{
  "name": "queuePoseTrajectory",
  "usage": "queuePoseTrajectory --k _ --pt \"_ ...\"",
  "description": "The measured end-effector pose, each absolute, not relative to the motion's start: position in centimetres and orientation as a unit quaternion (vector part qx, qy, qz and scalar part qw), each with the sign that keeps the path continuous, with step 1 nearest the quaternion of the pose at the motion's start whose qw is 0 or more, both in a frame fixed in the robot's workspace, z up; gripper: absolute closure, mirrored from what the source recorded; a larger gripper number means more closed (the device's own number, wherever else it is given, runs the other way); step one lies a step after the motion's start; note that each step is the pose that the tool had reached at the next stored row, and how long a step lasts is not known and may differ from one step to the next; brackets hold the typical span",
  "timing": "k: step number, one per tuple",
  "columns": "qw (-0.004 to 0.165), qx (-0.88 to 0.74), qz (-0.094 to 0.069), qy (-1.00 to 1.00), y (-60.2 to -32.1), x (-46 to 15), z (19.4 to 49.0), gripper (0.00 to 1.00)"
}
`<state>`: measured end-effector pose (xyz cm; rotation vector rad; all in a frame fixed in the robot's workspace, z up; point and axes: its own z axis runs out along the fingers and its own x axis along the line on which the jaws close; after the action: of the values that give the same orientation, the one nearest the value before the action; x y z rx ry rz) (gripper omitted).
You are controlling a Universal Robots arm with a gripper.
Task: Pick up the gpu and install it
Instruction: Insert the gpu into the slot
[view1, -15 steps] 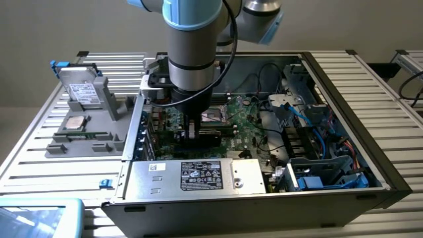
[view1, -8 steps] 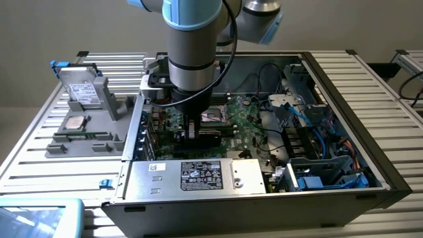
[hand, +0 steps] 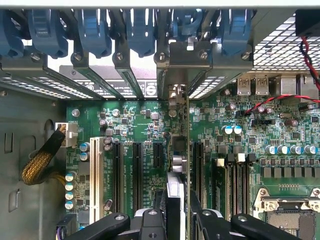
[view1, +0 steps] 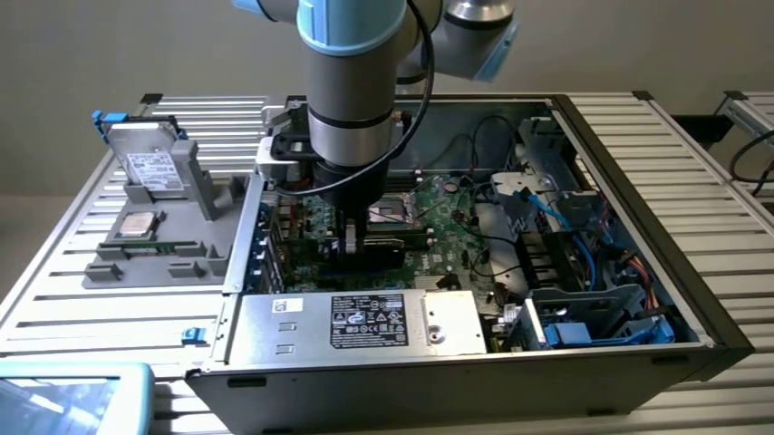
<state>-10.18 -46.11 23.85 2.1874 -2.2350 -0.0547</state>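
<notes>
The tool (hand: 176, 220) is clenched on the gpu (hand: 178, 150), holding it on edge inside the open computer case (view1: 641, 181). The card stands upright over the motherboard (hand: 135, 125) so its edge lines up with a slot, its bracket toward the case's rear wall.

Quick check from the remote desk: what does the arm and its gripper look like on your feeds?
The arm is a grey metallic tube with light blue joint caps and a black band, and a black cable runs along it. The gripper is black; in the wrist view its black linkage fingers show round silver pins.
</notes>
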Motion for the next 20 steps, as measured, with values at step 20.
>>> queuePoseTrajectory --k 20 --pt "0.004 0.699 -0.015 -0.715 -46.11 -10.36 23.8 0.72"
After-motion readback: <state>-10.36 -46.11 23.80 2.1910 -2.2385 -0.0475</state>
